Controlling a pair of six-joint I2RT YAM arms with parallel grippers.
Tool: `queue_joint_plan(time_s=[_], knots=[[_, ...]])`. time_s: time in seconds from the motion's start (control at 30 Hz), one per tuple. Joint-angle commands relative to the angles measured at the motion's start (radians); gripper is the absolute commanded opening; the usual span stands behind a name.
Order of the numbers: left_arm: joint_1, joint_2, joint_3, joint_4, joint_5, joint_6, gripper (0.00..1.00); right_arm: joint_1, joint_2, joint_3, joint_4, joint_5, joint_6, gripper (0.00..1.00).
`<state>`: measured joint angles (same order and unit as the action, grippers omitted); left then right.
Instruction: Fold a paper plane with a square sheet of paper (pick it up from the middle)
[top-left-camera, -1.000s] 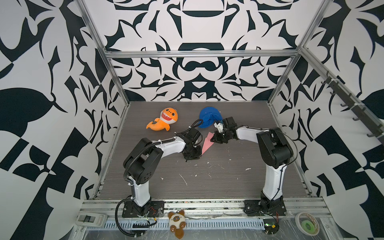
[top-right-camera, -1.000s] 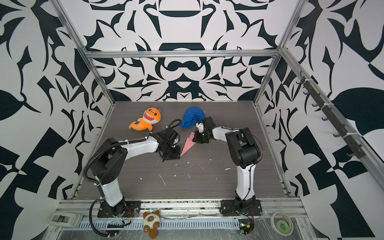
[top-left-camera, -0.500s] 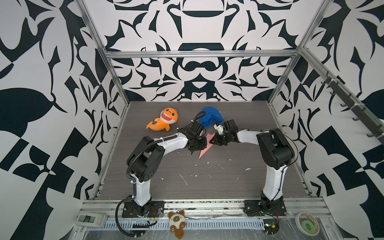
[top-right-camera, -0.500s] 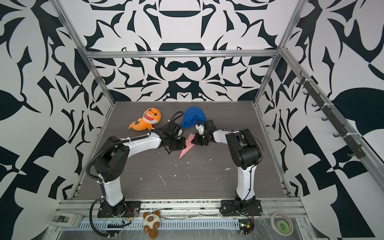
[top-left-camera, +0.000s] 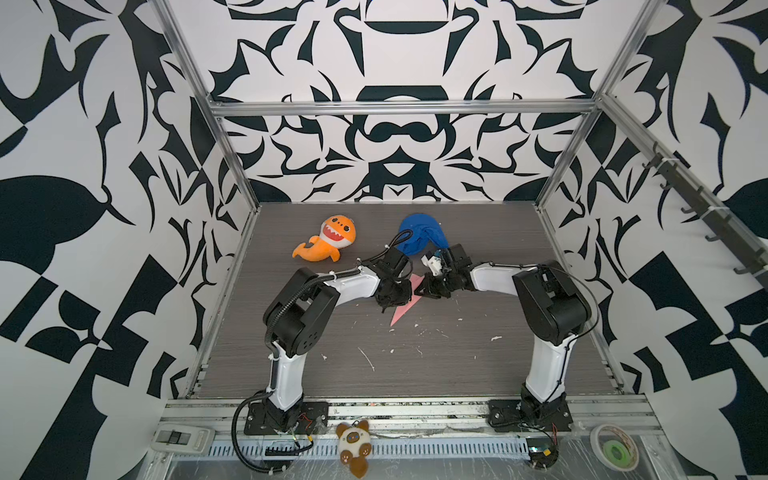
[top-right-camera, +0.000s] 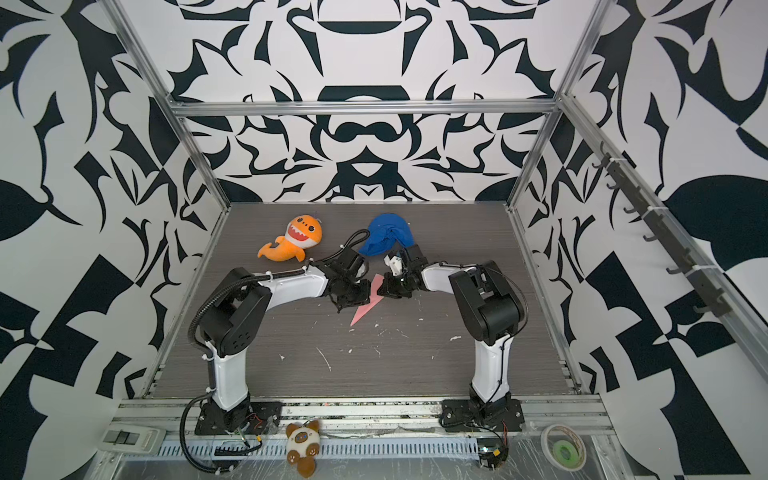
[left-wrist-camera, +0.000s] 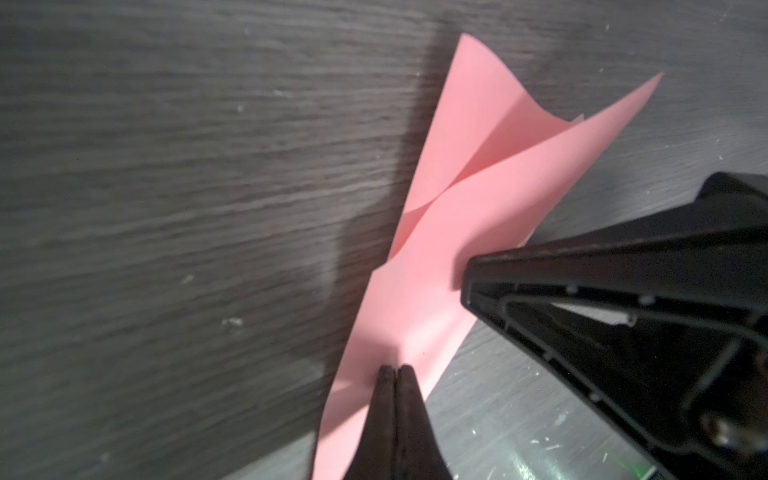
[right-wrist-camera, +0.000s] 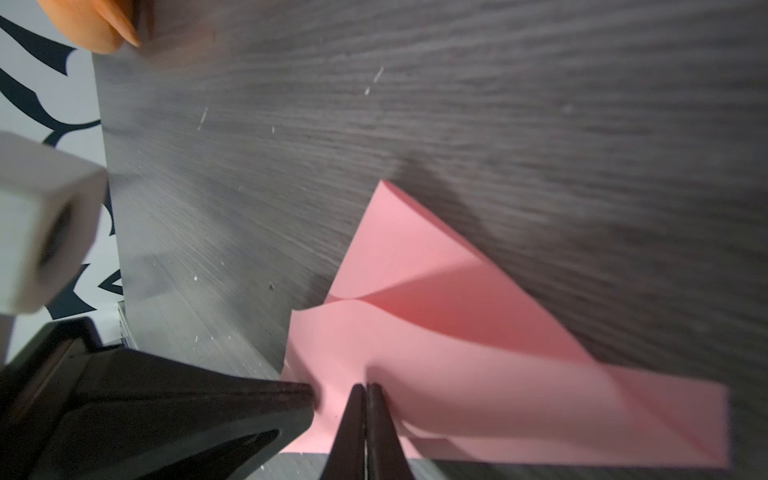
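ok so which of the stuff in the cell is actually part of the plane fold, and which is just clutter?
In the job: pink paper, partly folded; left claw and right claw, both shut on it.
Lying about: orange shark plush, blue cloth, small brown-and-white plush, tape roll, switch box.

Pink paper (top-left-camera: 401, 313), orange plush (top-left-camera: 332, 242), blue cloth (top-left-camera: 420, 236), black-and-white patterned walls (top-left-camera: 395, 62), grey woodgrain table (top-left-camera: 415, 374)

In both top views the jaws hide the middle of the pink paper (top-left-camera: 402, 312) (top-right-camera: 363, 309)
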<state>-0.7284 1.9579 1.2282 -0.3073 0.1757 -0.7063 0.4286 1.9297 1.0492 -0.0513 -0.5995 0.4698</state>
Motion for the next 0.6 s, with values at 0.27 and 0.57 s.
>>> queue_joint_plan(time_s=[0.27,0.57], knots=[[-0.011,0.034,-0.055,-0.089,-0.031,0.005,0.00,-0.050,0.006,0.030,-0.061,0.164,0.089,0.05],[-0.017,0.037,-0.061,-0.085,-0.030,0.005,0.00,-0.161,0.018,0.082,-0.159,0.316,0.123,0.04]])
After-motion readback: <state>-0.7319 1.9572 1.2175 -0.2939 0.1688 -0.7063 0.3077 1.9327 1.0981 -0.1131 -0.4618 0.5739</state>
